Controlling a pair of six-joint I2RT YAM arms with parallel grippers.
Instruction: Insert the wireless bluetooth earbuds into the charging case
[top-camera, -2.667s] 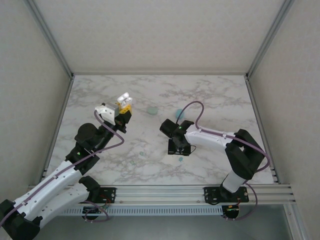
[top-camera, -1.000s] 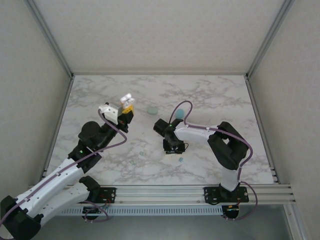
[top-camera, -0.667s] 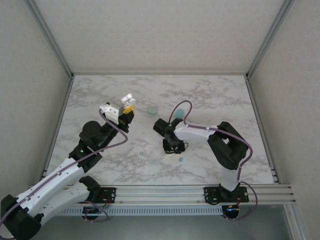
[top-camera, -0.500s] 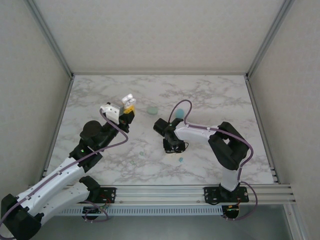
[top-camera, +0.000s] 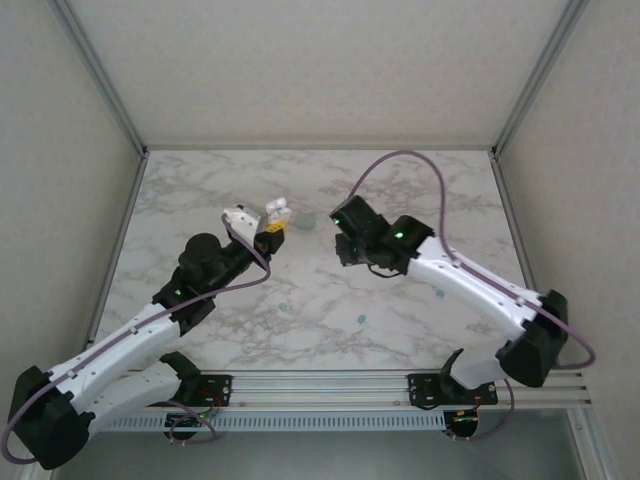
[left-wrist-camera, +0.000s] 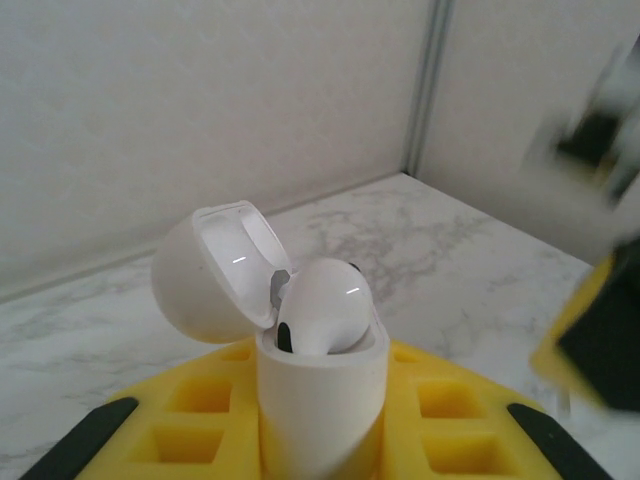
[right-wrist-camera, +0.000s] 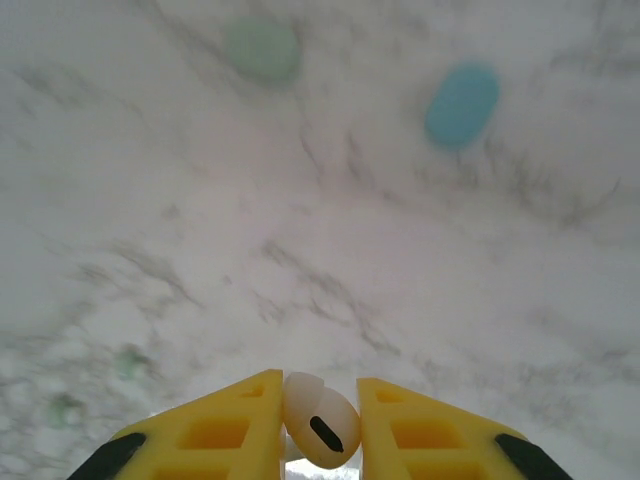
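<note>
Fingers (left-wrist-camera: 190, 410) of my left gripper (left-wrist-camera: 320, 372), yellow-padded, are closed narrow on the white charging case (left-wrist-camera: 320, 420), one pad on each side of its body. The case stands upright between them, raised above the marble table (left-wrist-camera: 420, 240). Its lid (left-wrist-camera: 210, 270) is hinged open and leans back to the left in my left wrist view. One seated earbud (left-wrist-camera: 325, 312), white and glossy, sits in the case with its rounded top above the rim. I cannot tell whether the pocket beside it is free. At the right edge of that view is a blurred black and yellow shape (left-wrist-camera: 595, 300), off to the side of the case and not touching it.

My right gripper (right-wrist-camera: 320, 392) pinches the white earbud (right-wrist-camera: 322, 432) between its yellow pads, jaws drawn close with only the bud between them. A dark oval slot shows on the bud's face. Bud and pads hang well above the table. Below them on the marble lie a pale green case (right-wrist-camera: 262, 50) and a blue-teal case (right-wrist-camera: 462, 103), apart from each other. A small green speck (right-wrist-camera: 128, 360) lies further left, too blurred for me to name.

From the top camera, the held case and my right gripper are near each other over the middle of the table, with the pale green case on the marble between them. A tiny teal earbud (top-camera: 361, 319) lies nearer the front edge, well apart from both grippers.
</note>
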